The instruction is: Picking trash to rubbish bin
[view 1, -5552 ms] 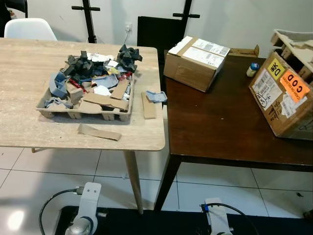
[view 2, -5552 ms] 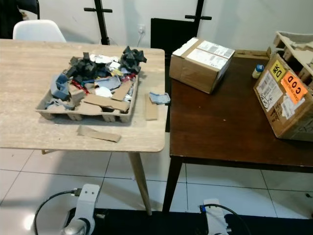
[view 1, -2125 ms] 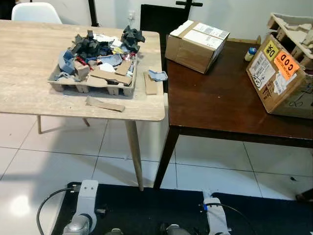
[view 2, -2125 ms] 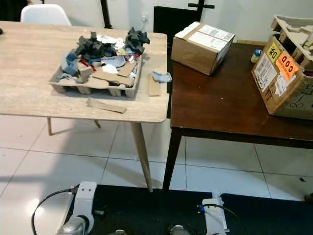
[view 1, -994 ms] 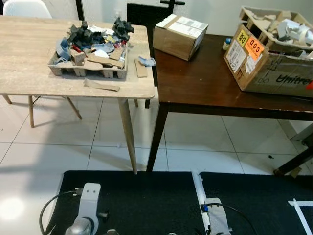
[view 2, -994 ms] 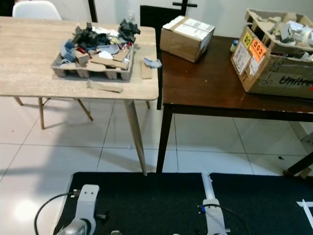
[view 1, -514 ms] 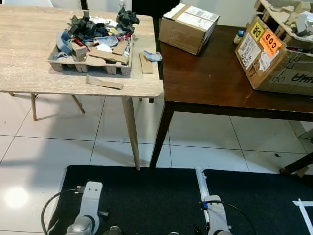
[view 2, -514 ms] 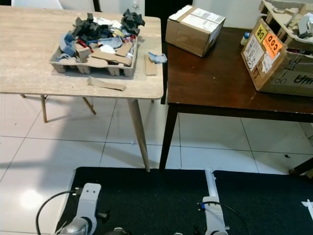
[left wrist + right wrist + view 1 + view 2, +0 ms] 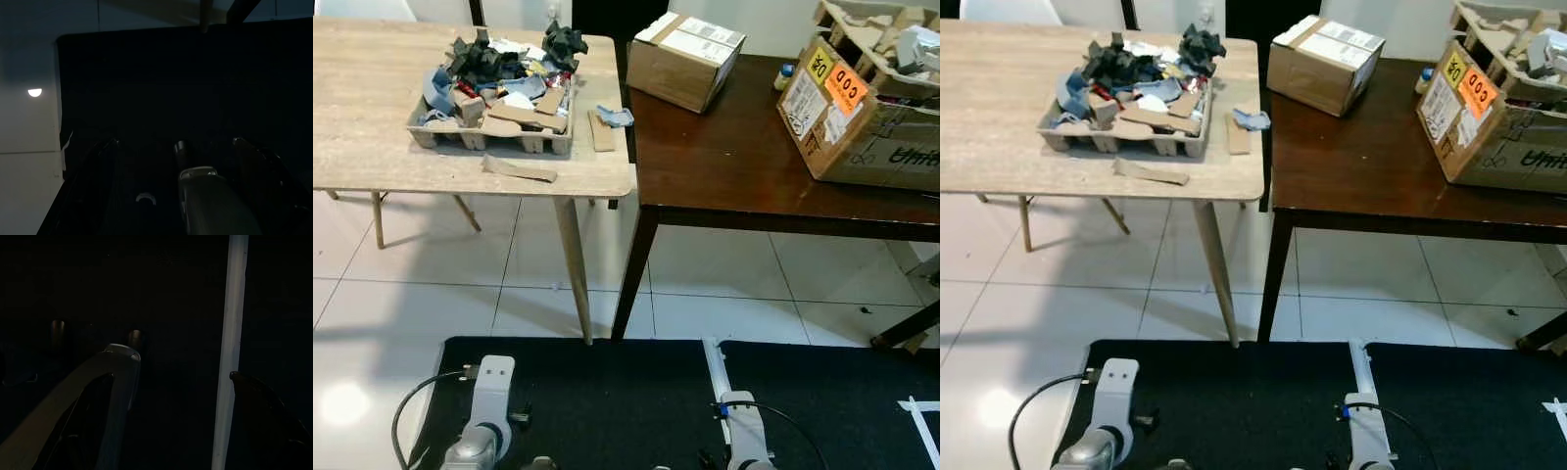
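Well ahead of both low-hanging claws, fingers spread, trash tray (image 9: 489, 132) sits on wooden table (image 9: 372, 147).

The light wooden table (image 9: 372, 117) was pale tan with a fine grain. On it, the tray (image 9: 489, 135) was brown like cardboard and held black, blue, white and red scraps (image 9: 494, 73). At its 3 o'clock, the dark table (image 9: 734, 166) was deep shiny brown. The small box (image 9: 683, 59) on it was tan with white labels. The big box (image 9: 862, 122) was tan with yellow and orange stickers. The floor tiles (image 9: 431, 284) were white, and the mat (image 9: 607, 401) at 6 o'clock was black.
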